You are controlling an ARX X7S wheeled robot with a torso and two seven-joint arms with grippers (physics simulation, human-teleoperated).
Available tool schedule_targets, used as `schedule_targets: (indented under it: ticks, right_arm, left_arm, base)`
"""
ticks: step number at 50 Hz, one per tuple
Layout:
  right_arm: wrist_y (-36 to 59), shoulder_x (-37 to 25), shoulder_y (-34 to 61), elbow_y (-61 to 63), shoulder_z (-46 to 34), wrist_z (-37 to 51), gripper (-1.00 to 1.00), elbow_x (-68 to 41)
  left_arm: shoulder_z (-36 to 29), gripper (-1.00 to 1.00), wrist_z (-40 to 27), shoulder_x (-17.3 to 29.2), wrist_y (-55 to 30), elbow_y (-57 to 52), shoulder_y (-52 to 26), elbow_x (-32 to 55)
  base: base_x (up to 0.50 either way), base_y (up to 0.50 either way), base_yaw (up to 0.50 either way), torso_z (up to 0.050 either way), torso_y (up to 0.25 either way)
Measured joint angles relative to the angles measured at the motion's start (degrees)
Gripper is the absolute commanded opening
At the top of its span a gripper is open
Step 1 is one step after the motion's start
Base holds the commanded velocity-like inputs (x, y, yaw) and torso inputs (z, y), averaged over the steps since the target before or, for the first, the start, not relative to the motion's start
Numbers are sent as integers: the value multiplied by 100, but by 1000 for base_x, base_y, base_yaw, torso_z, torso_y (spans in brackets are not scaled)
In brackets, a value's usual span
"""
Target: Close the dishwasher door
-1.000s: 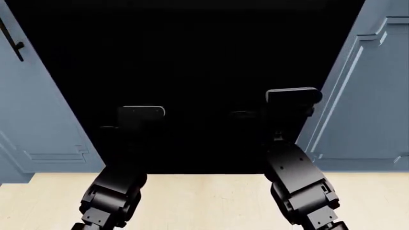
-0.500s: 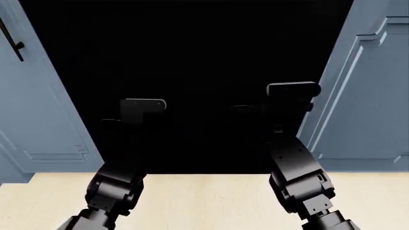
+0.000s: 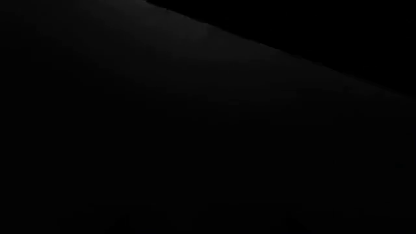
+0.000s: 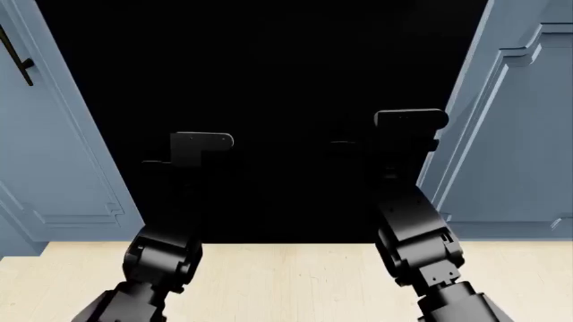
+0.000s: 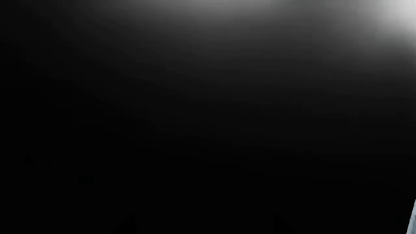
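The dishwasher door (image 4: 268,80) is faced squarely — directly ahead of the left gripper (image 4: 198,149) and right gripper (image 4: 410,124) (jaw state cannot be told), the right seemingly nearer.

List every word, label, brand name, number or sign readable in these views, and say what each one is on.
None can be read.
Dishwasher door: plain glossy black, no lettering showing.
Blue-grey cabinet doors: bare panels, no labels.
Both wrist views: almost wholly dark, nothing legible.
Robot arms: no readable markings.
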State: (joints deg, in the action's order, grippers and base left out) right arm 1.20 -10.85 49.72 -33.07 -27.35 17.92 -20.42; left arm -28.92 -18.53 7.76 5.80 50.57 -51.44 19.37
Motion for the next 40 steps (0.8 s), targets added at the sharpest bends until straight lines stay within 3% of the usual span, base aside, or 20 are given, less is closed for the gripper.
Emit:
schedule_targets:
  ticks: [23,40]
  right_arm:
    - [-195,103,271,-623,-14,-95,100,16]
    - [150,-124,-62,284,-58,65,100,-95]
  left_arm:
    - [-42,100,72,-115,252,575,-262,-94]
    - [106,100,-109,201,-307,-645,6,-29]
  base:
    - [0,0,0,0,1]
    - [0,0,0,0,1]
